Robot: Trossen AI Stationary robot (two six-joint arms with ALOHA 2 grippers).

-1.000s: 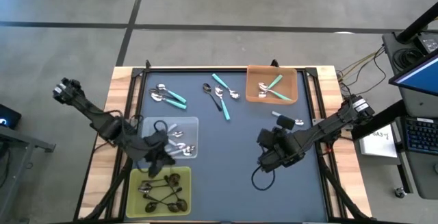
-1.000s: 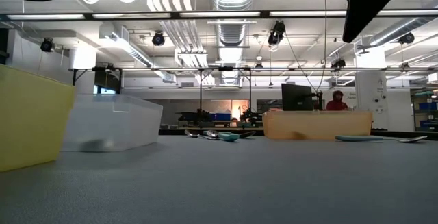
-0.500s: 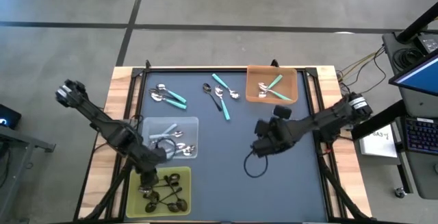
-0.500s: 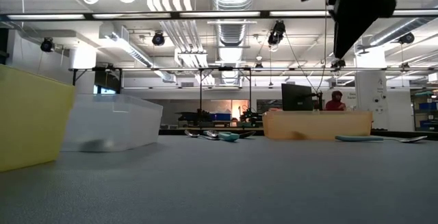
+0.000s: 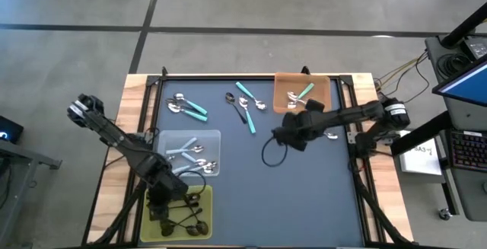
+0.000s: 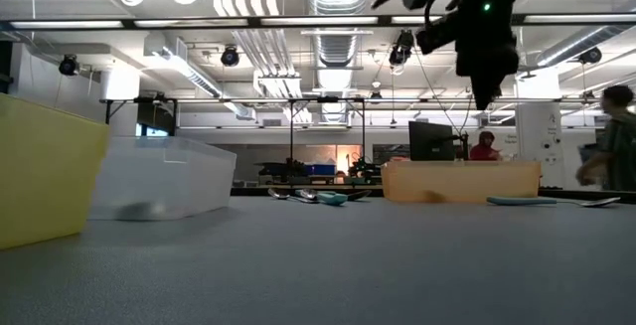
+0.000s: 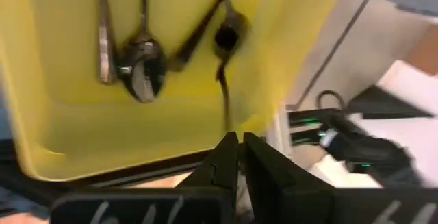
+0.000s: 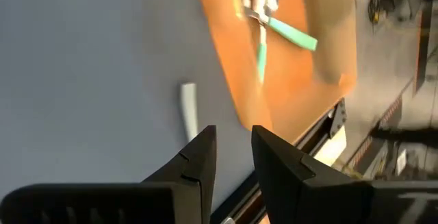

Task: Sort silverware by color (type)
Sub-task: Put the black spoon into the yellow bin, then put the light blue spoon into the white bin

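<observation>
— Table (image 5: 259,180) first: what sits on its dark mat?

— Three flat trays. The yellow tray (image 5: 207,203) is at the near left, the clear tray (image 5: 163,136) is just beyond its far side, and the orange tray (image 5: 319,85) is at the far right.

— Arms?

— The left gripper (image 5: 162,203) hangs over the yellow tray. In its wrist view the handle of one dark spoon (image 7: 226,101) runs up to the gripper's tip; whether the gripper clenches that handle or has released it, I cannot tell. The right gripper (image 5: 293,131) is above the mat just near of the orange tray, raised off the table in the low view (image 6: 484,91). It is released, its fingers (image 8: 198,155) apart with nothing between them.

— Silverware?

— The dark metal spoons (image 7: 140,73) lie in the yellow tray. The pale blue spoons (image 5: 186,151) are in the clear tray, and the teal spoons (image 5: 303,93) in the orange tray. Loose on the mat: a teal pair (image 5: 190,109) at the far left, and a mixed cluster (image 5: 245,106) of teal and dark handles at the far middle.

— Smallest thing?

— One pale-handled spoon (image 5: 329,135), alone on the mat just near of the orange tray, right of the right gripper.
</observation>
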